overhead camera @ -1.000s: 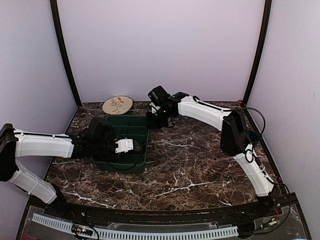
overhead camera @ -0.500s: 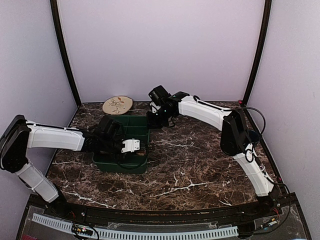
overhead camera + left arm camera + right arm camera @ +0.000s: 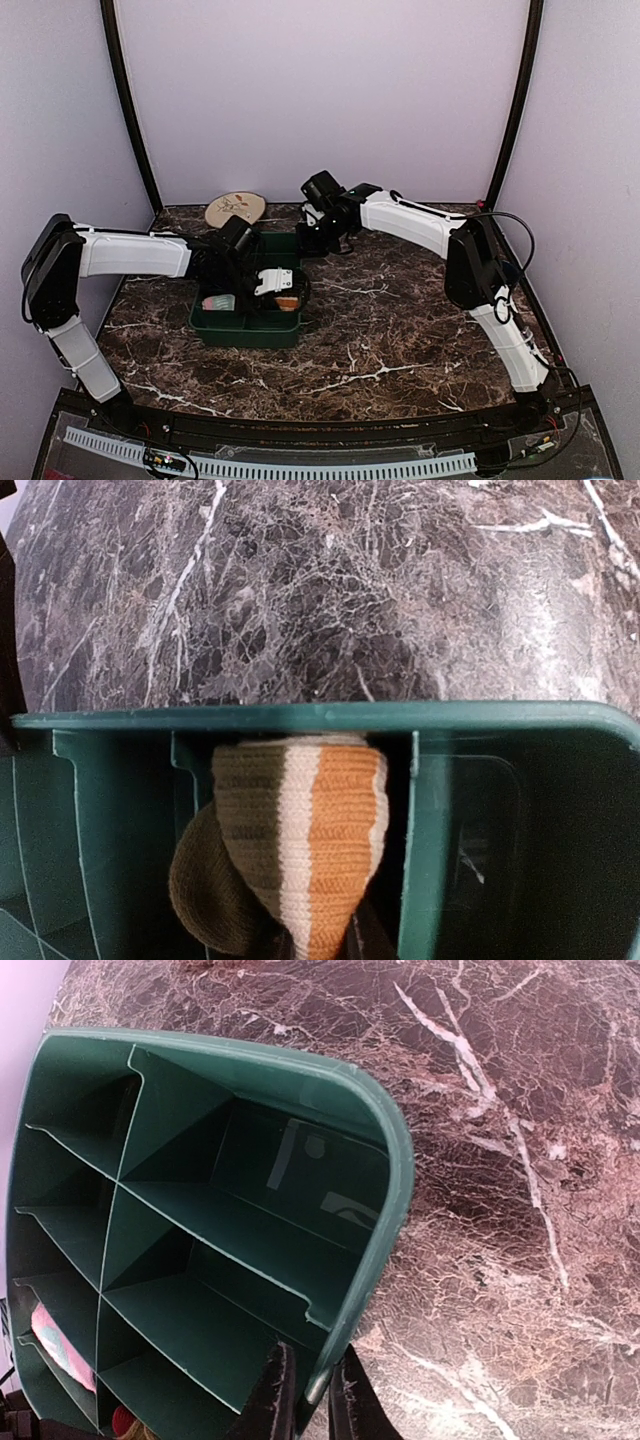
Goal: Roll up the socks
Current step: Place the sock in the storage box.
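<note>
Step in hand, by my reading: stowing the rolled tan sock. The left gripper [image 3: 272,284] is clenched on the tan sock [image 3: 300,840], which hangs bundled between the dividers at the wall of the green bin [image 3: 390,1140]. The right gripper [image 3: 312,1392] pinches the bin's rim, apparently to steady it. The pink sock [image 3: 218,301] lies in another compartment. The next move calls for the left gripper to let go and lift straight up, clear of the dividers.

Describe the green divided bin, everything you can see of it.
The bin is dark green plastic, rectangular with rounded corners, split by thin walls into compartments. It rests on the marble table. The right gripper pinches its rim at a far corner. A striped sock, held by the left gripper, sits in one compartment; a pink sock in another.
</note>
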